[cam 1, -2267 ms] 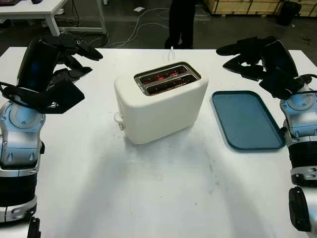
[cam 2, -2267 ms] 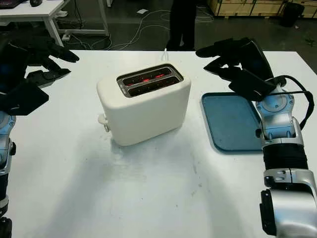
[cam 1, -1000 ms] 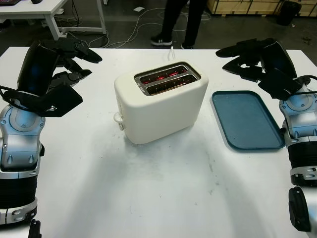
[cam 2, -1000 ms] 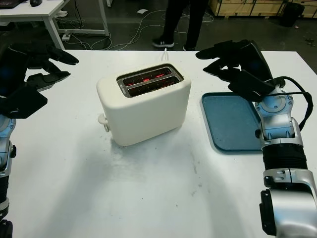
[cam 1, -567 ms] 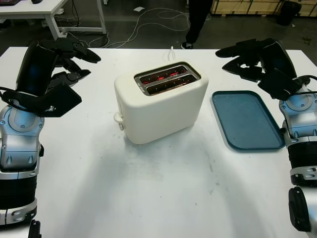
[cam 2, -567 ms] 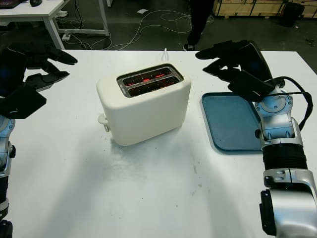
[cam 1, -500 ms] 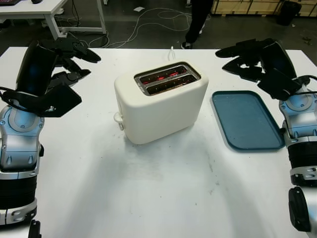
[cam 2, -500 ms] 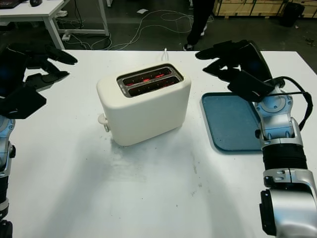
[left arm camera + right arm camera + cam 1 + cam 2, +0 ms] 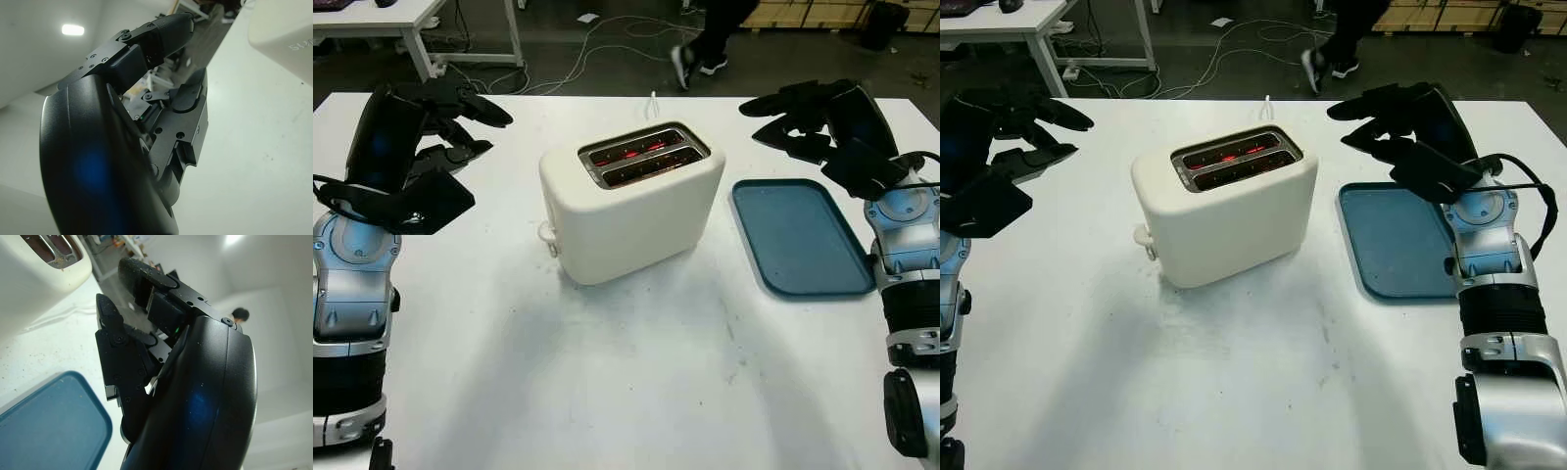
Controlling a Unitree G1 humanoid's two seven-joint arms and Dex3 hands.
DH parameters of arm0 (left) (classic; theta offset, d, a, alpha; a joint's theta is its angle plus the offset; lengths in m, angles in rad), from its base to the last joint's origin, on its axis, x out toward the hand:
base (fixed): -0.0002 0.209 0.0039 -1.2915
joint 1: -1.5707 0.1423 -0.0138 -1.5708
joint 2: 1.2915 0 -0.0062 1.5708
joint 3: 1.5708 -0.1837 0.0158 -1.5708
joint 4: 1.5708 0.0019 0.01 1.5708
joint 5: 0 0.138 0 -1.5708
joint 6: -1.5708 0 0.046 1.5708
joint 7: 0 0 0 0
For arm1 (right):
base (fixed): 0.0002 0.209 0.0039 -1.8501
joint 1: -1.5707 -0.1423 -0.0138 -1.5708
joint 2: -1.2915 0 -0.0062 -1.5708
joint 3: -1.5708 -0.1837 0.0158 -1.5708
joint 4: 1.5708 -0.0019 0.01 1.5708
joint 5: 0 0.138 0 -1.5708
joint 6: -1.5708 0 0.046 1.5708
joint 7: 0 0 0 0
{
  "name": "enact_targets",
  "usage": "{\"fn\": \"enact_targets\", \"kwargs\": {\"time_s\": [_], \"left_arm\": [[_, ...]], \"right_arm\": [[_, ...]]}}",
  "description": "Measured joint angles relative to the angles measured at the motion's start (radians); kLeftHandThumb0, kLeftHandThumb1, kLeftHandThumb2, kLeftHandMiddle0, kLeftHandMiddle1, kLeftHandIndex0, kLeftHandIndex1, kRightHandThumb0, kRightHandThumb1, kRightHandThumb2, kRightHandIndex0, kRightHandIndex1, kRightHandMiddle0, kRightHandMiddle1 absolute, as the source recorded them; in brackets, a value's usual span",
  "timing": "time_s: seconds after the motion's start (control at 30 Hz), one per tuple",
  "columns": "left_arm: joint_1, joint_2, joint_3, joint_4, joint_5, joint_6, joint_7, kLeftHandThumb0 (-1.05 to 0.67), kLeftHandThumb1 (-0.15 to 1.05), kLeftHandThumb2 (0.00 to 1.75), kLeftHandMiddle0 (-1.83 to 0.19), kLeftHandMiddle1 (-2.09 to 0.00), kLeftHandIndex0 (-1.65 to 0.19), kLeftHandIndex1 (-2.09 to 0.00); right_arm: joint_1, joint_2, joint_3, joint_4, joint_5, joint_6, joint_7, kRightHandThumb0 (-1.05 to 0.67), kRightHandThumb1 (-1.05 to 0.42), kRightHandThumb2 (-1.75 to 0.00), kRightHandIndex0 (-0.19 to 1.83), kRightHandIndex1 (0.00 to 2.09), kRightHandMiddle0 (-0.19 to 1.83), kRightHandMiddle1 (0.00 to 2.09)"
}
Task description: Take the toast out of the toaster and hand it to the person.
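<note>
A cream two-slot toaster [image 9: 631, 211] stands in the middle of the white table [image 9: 607, 392]. Its slots [image 9: 644, 157] glow red inside, and no toast rises above them. My left hand [image 9: 450, 122] hangs open above the table to the toaster's left. My right hand [image 9: 793, 122] hangs open to the toaster's right, above the far end of the tray. Beyond the table's far edge a person's legs [image 9: 710, 39] are in mid-stride.
A blue-grey tray [image 9: 800, 235] lies right of the toaster, with nothing on it. The toaster's white cord [image 9: 652, 104] runs off the far edge. Another white table [image 9: 382, 20] and floor cables [image 9: 597, 39] stand behind. Bare tabletop stretches in front of the toaster.
The person beyond the table has walked from the middle toward the right. Both of my hands have stayed where they were, and the toaster has not changed.
</note>
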Motion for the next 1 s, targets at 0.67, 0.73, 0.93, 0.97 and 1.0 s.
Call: {"fn": "enact_targets", "kwargs": {"time_s": [0.67,0.73,0.93,0.97,1.0], "left_arm": [[0.019,-0.001,0.000,0.001,-0.001,-0.001,0.002,0.11,0.84,0.00,-0.93,-1.12,-1.00,-0.54],[0.019,-0.001,0.000,0.001,-0.001,-0.001,0.002,0.12,0.84,0.00,-0.94,-1.12,-0.99,-0.54],[0.019,-0.002,0.000,0.001,-0.002,-0.001,0.002,0.12,0.85,0.01,-0.94,-1.12,-0.99,-0.54],[0.019,-0.002,0.000,0.001,-0.001,-0.001,0.002,0.13,0.84,0.00,-0.95,-1.13,-0.99,-0.55],[0.019,-0.002,0.000,0.001,-0.001,-0.001,0.002,0.14,0.84,0.00,-0.95,-1.14,-0.99,-0.55]], "right_arm": [[0.001,0.009,0.000,0.002,0.018,0.001,0.009,-0.17,-0.88,0.00,0.98,0.63,1.09,0.01],[0.001,0.009,0.000,0.005,0.020,0.001,0.009,-0.17,-0.89,0.00,0.97,0.64,1.08,0.01],[0.001,0.018,-0.006,0.017,0.058,0.001,0.031,-0.21,-0.92,-0.03,0.96,0.70,1.13,0.03],[0.001,0.020,-0.006,0.021,0.060,0.001,0.032,-0.24,-0.92,-0.05,0.96,0.70,1.14,0.03],[0.001,0.020,-0.006,0.026,0.059,-0.002,0.032,-0.29,-0.92,-0.11,0.96,0.70,1.14,0.03]]}}
